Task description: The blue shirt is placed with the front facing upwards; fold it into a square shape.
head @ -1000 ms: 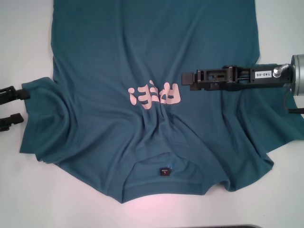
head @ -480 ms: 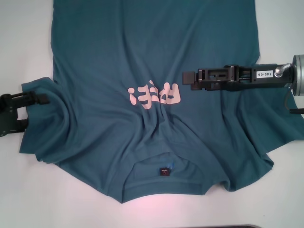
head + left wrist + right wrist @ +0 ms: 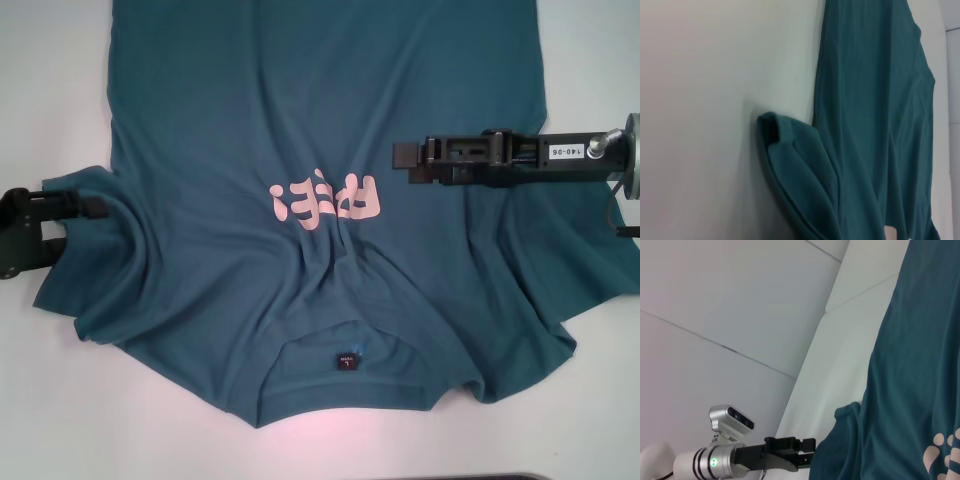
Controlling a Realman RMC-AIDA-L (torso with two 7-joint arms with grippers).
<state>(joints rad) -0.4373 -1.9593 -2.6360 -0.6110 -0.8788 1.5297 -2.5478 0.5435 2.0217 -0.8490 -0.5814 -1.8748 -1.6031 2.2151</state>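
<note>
From the head camera, the left pincer [image 3: 55, 222] now sits at the left edge of the blue shirt [image 3: 300, 120], its fingers straddling the hem of the left sleeve [image 3: 85, 240]; a second back it stood clear of the cloth near the desk's left edge, so it has slid inward onto the sleeve, and the sleeve's lower corner has drawn a touch toward that edge. Fingers read as apart around the hem, not yet clamped, as best I can judge. The right pincer [image 3: 408, 157] hangs over the chest just beside the pink lettering [image 3: 325, 198], having drifted slightly toward the desk's right edge and far side; whether its fingers are apart or together I cannot tell. That suggests the sleeve fold is about to start. The shirt lies spread front-up over the middle of the white desk [image 3: 50, 400], collar nearest the robot. Writing: the pink letters sit upside down and I can't read them; the black neck label [image 3: 345, 360] is too small; the right arm carries a white sticker [image 3: 560, 151] reading roughly "140-06". Left wrist camera: the bunched sleeve [image 3: 800, 180] on the desk. Right wrist camera: the left pincer [image 3: 807, 452] at the sleeve edge.
</note>
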